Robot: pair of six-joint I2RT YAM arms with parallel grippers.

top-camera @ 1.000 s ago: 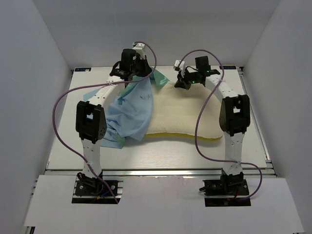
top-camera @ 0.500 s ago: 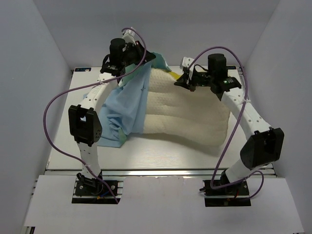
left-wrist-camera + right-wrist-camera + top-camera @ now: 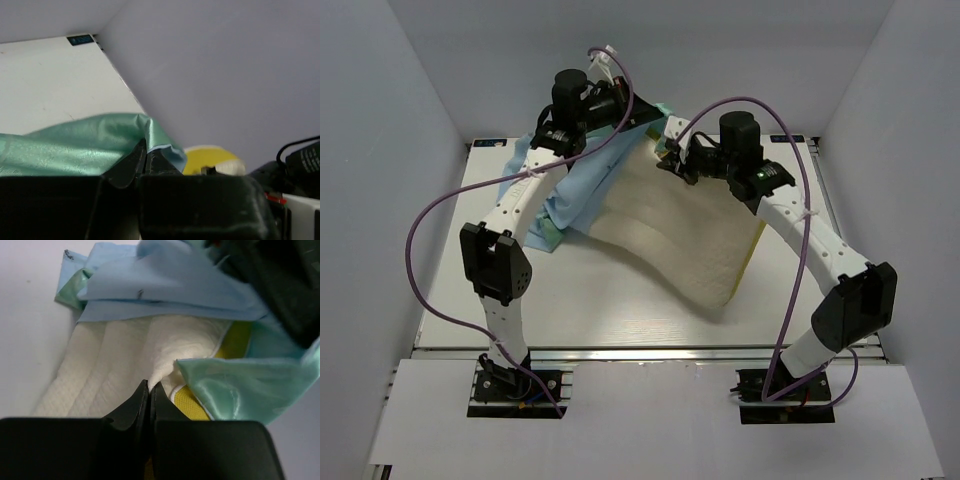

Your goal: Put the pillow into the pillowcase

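The pillow (image 3: 680,235) is raised at its far edge and hangs in a curve toward the near right, its lower end resting on the table (image 3: 620,320). Its yellow piped edge shows along the right side. In the right wrist view, the right gripper (image 3: 149,387) has its fingers pressed together on a fold of the pillow's cream cover, close to the yellow corner.

The pillowcase (image 3: 575,190) lies at the far left. Its blue face drapes from the raised far edge down to the table, and a mint satin flap sits beside the pillow's far corner. In the left wrist view, the left gripper (image 3: 146,150) pinches the mint hem, with the fingers closed on the cloth.

Progress, as judged: early stage. Both items are gripped and held up together at the far side, and blue cloth overlaps only the pillow's left edge. Most of the pillow is exposed. Whether the far-left corner is inside the opening cannot be told. Remaining: draw the pillowcase over the whole pillow.
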